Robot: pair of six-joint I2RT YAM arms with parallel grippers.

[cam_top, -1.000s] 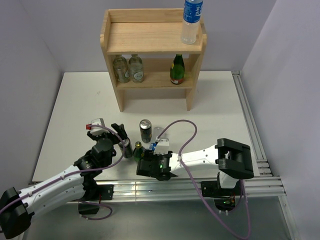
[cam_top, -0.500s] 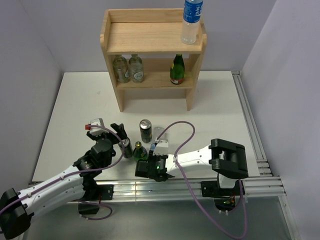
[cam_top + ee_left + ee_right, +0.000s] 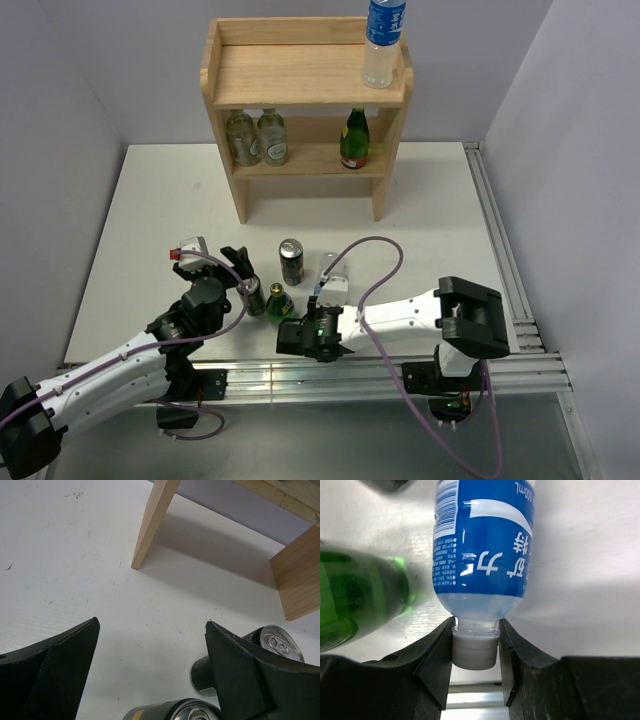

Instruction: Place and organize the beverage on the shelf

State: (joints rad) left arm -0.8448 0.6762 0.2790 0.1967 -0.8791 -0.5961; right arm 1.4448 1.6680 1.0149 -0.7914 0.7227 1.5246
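Note:
A clear water bottle (image 3: 333, 272) (image 3: 485, 545) with a blue label lies on the table, and my right gripper (image 3: 320, 298) (image 3: 475, 650) is shut on its cap. Beside it stands a green glass bottle (image 3: 278, 300) (image 3: 355, 600). One dark can (image 3: 291, 262) (image 3: 277, 642) stands mid-table. A second can (image 3: 256, 297) (image 3: 170, 712) is by my left gripper (image 3: 215, 258) (image 3: 150, 670), which is open with nothing between its fingers. The wooden shelf (image 3: 300, 75) holds a water bottle (image 3: 385, 40) on top. Its lower tier holds a green bottle (image 3: 354, 138).
Two pale glass bottles (image 3: 256, 137) stand at the left of the shelf's lower tier. The shelf's legs (image 3: 152, 525) stand ahead of the left gripper. A metal rail (image 3: 500, 260) runs along the table's right edge, and purple cables loop over the arms.
My right gripper's jaws have closed on the lying water bottle's cap. Gripper and bottle have shifted slightly right. The left arm has not moved.

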